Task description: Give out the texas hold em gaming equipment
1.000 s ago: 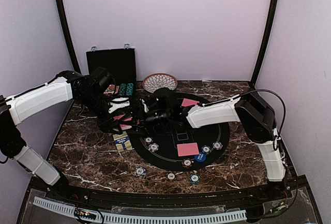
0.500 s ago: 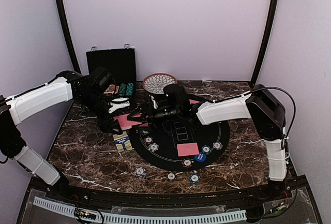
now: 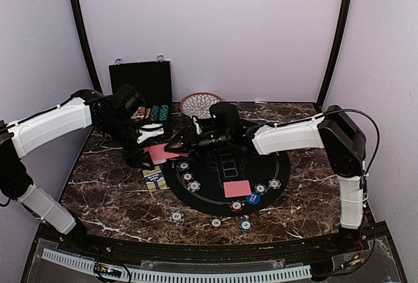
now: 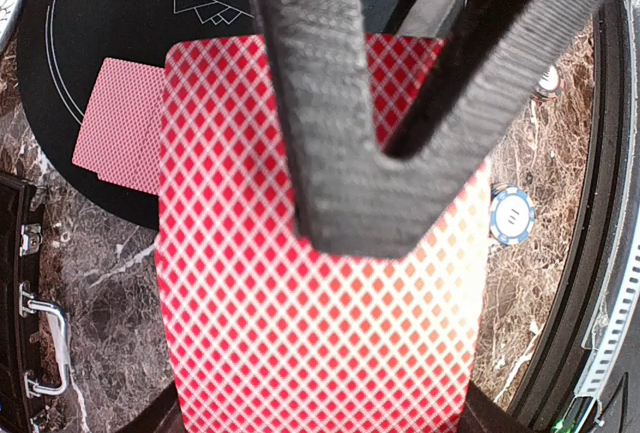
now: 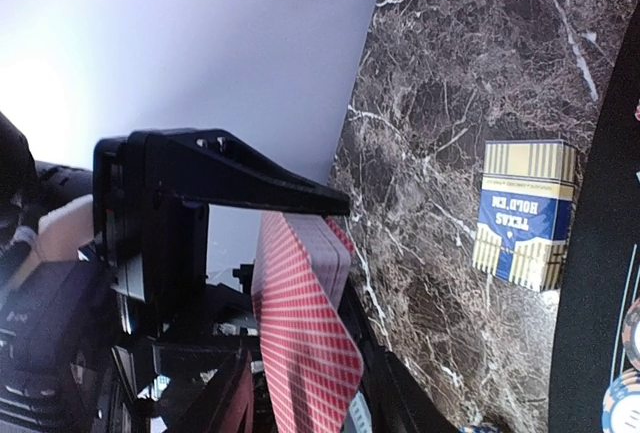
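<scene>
My left gripper [image 3: 150, 152] is shut on a deck of red-backed playing cards [image 3: 160, 151], held above the table's left side; the deck [image 4: 320, 303] fills the left wrist view. My right gripper [image 3: 175, 146] reaches in from the right, and its ribbed black fingers [image 4: 330, 133] lie on the deck's top card. In the right wrist view that top card [image 5: 300, 343] bends away from the deck at its near end. How far the right jaws stand apart does not show. Another red-backed card [image 3: 237, 188] lies on the black mat [image 3: 281, 165].
Striped poker chips [image 3: 194, 185] sit on the mat, with more chips [image 3: 245, 225] on the marble in front. A blue button disc [image 3: 253, 199] lies near the card. A card box [image 3: 153, 178] lies left of the mat. A black case [image 3: 140, 82] and patterned dish [image 3: 200, 104] stand at the back.
My right gripper is still at the deck. The left arm holds the deck in the same place.
</scene>
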